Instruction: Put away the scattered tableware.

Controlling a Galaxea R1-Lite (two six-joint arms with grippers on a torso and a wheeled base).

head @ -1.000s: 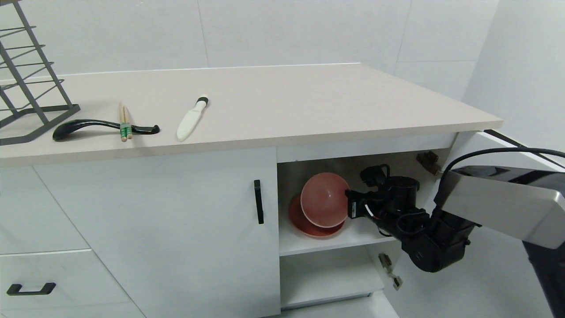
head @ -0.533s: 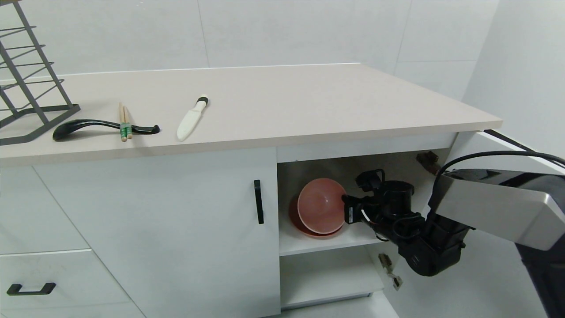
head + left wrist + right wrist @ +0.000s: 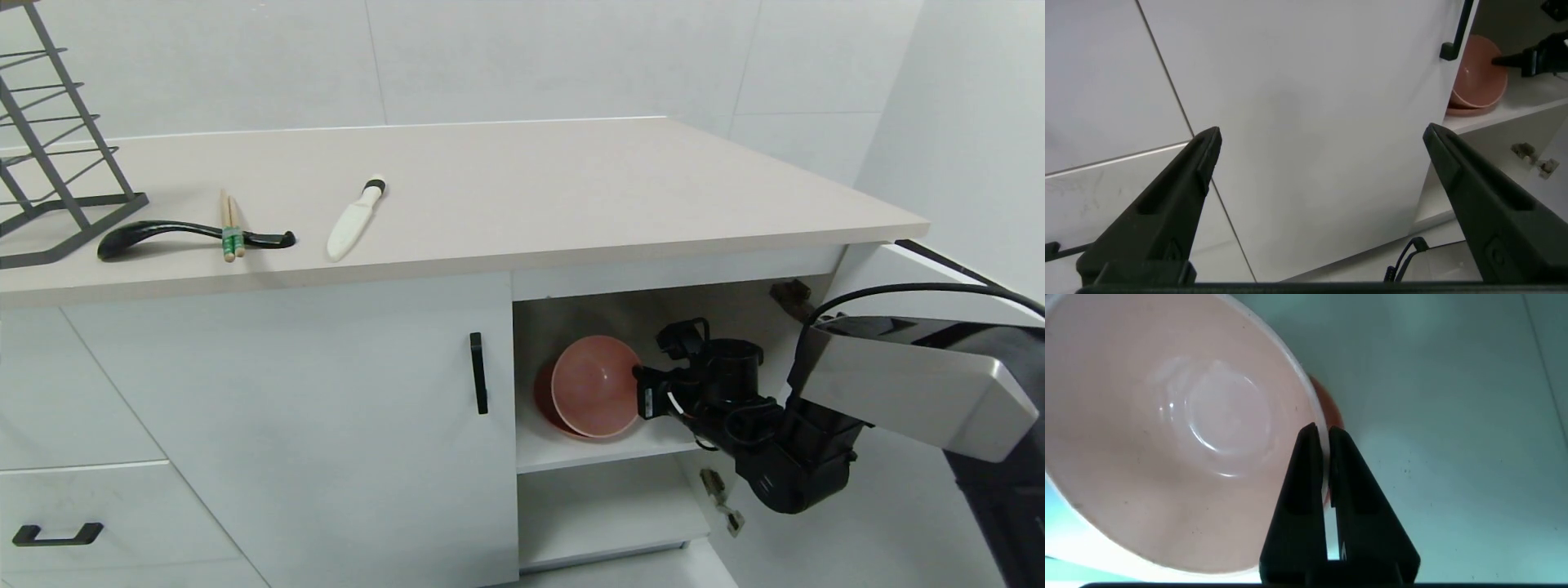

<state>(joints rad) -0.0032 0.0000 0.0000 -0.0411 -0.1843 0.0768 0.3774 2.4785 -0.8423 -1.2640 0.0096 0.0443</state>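
Note:
A pink bowl [image 3: 594,384] hangs tilted on its side inside the open cabinet, just over a red plate [image 3: 545,400] on the upper shelf. My right gripper [image 3: 639,388] is shut on the bowl's rim; the right wrist view shows the bowl [image 3: 1184,433] pinched between the two fingers, with the red plate [image 3: 1325,404] behind. On the counter lie a black ladle [image 3: 175,234], a pair of chopsticks [image 3: 230,226] across it, and a white knife [image 3: 354,219]. My left gripper [image 3: 1323,196] is open in front of the shut white cabinet door [image 3: 1315,122], nothing between its fingers.
A dark wire rack [image 3: 51,155] stands at the counter's far left. The cabinet's right door is swung open, its hinges [image 3: 790,298] showing. A black door handle [image 3: 478,372] sits beside the opening. A lower shelf [image 3: 604,510] lies below, and a drawer handle [image 3: 55,534] at bottom left.
My right gripper has carried the bowl down and slightly left, closer to the red plate on the shelf. The counter items have not moved.

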